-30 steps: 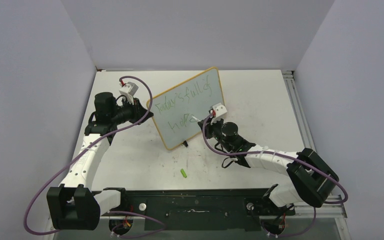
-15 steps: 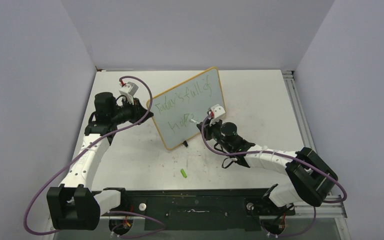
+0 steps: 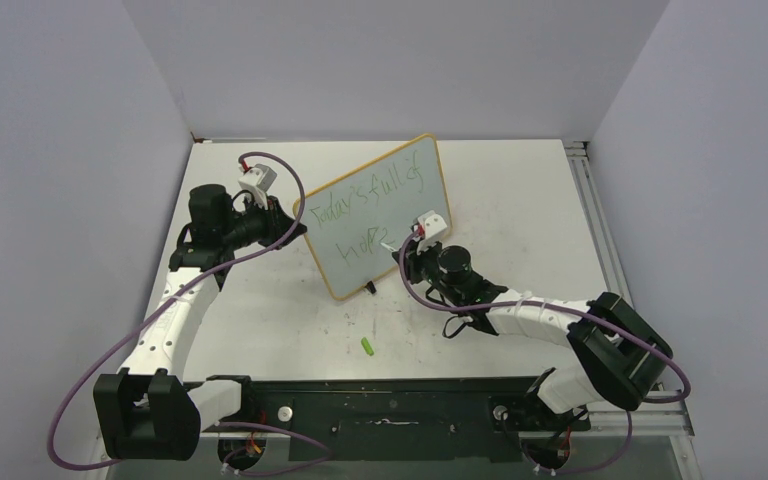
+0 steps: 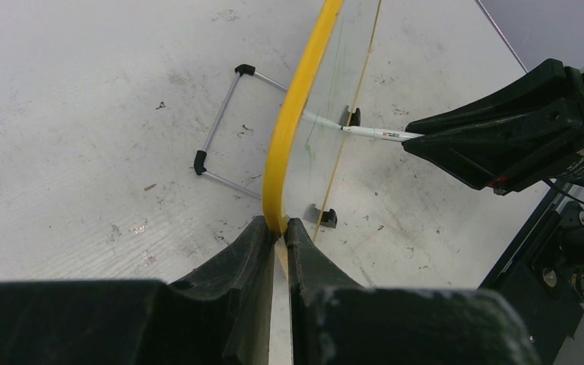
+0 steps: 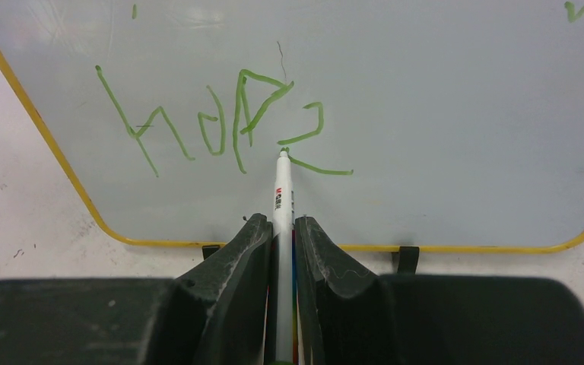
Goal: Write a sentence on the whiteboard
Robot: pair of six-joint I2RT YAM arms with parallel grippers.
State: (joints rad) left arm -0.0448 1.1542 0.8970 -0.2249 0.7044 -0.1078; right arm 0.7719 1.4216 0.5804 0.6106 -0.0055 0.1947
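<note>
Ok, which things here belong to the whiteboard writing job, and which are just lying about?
In the job: whiteboard, green sentence, marker in the right pincer, left pincer clamped on the board's frame.
Lying about: small green piece on the tabletop, possibly the marker's cap.

green sentence (image 3: 365, 193) "Today's full of hope", on whiteboard (image 3: 410, 205)

A small green marker cap (image 3: 368, 346) is lying on the scuffed white tabletop (image 3: 520, 200), at six o'clock from its middle.
</note>
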